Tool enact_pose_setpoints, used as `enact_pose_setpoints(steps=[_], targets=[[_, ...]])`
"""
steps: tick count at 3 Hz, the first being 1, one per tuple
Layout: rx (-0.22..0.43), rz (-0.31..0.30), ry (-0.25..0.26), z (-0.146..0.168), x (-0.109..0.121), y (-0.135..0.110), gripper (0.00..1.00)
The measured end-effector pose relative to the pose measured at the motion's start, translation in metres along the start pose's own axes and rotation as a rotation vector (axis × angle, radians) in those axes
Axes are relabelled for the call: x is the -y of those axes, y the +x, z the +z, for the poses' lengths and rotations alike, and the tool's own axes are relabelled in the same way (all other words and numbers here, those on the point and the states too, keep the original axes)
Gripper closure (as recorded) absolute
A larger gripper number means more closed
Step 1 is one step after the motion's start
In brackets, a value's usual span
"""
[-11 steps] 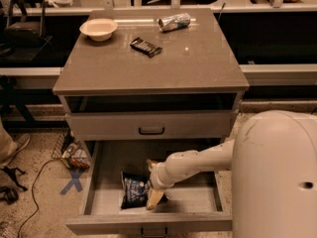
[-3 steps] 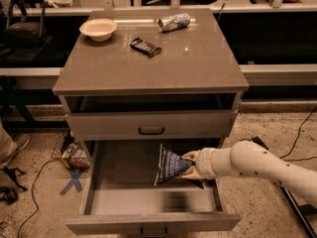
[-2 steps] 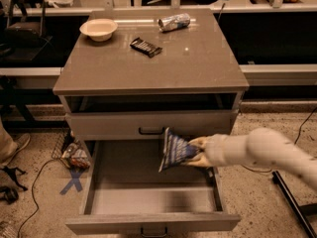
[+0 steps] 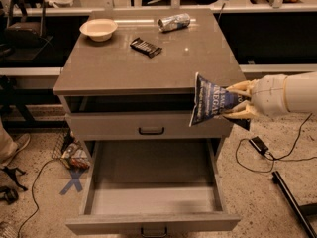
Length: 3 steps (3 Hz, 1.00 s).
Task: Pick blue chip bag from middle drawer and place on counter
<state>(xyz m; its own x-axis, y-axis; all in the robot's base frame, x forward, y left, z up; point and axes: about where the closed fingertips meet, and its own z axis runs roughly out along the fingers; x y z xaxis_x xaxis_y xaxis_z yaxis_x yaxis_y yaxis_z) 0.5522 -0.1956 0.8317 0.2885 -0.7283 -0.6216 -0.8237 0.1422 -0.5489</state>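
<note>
Our pale fingers (image 4: 241, 89) are clenched on the blue chip bag (image 4: 210, 104), which hangs just left of them at the counter (image 4: 124, 66) edge. The open middle drawer (image 4: 148, 223) lies below-left. We should lift first, then carry left over the counter before releasing.

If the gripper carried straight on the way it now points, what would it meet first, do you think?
The gripper, shut on the blue chip bag, points left; likely the near front corner of the counter, though depth is unclear.
</note>
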Motion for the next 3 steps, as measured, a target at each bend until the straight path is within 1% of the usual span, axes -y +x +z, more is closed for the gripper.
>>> enact_pose_setpoints(steps=[1,2,3], targets=[[0.006,-0.007,0.006,-0.001,0.004,-0.002,1.00],[0.051,-0.067,0.069,-0.014,0.045,-0.022,1.00],[0.079,-0.114,0.127,-0.026,0.097,-0.048,1.00]])
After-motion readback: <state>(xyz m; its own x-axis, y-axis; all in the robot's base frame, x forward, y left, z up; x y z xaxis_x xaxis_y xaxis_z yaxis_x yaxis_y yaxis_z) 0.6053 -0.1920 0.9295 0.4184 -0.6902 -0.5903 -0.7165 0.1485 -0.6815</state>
